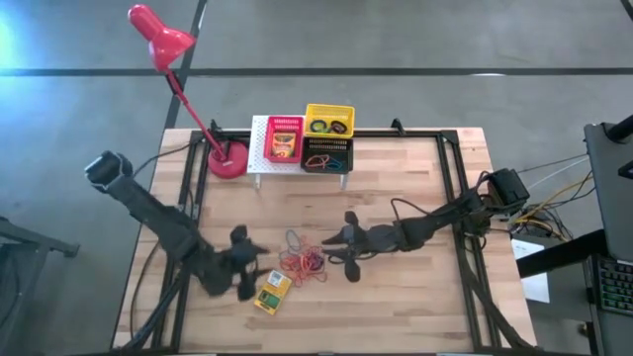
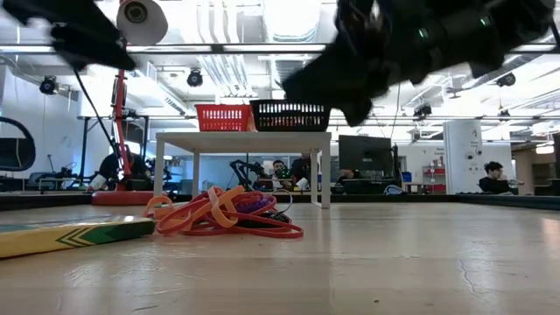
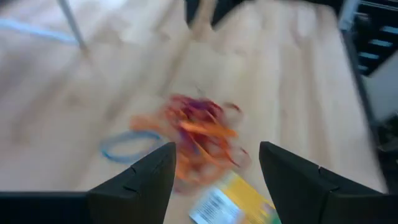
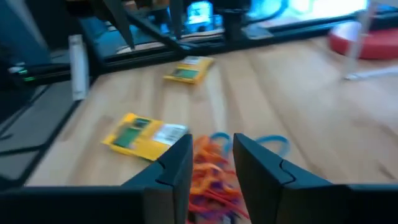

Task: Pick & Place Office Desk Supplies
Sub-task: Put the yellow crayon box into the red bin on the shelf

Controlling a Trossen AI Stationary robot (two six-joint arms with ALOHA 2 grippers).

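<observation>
A tangle of orange-red rubber bands point(image 1: 303, 263) with a purple ring in it lies on the wooden table point(image 1: 396, 307); it also shows in the low view point(image 2: 229, 217). A blue ring point(image 3: 127, 143) lies beside it. A flat yellow-and-green box point(image 1: 272, 293) lies just near of the bands. The right wrist view shows a second such box point(image 4: 189, 69) farther off. My left gripper point(image 1: 259, 267) is open to the left of the bands, above the table. My right gripper point(image 1: 331, 247) is open by a narrow gap to their right, also raised point(image 2: 350, 70).
A white perforated rack point(image 1: 259, 158) at the table's far edge carries a red basket point(image 1: 285, 138), a yellow basket point(image 1: 328, 121) and a black basket point(image 1: 326, 156). A red desk lamp point(image 1: 226, 158) stands left of it. Bare wood lies to the right and near.
</observation>
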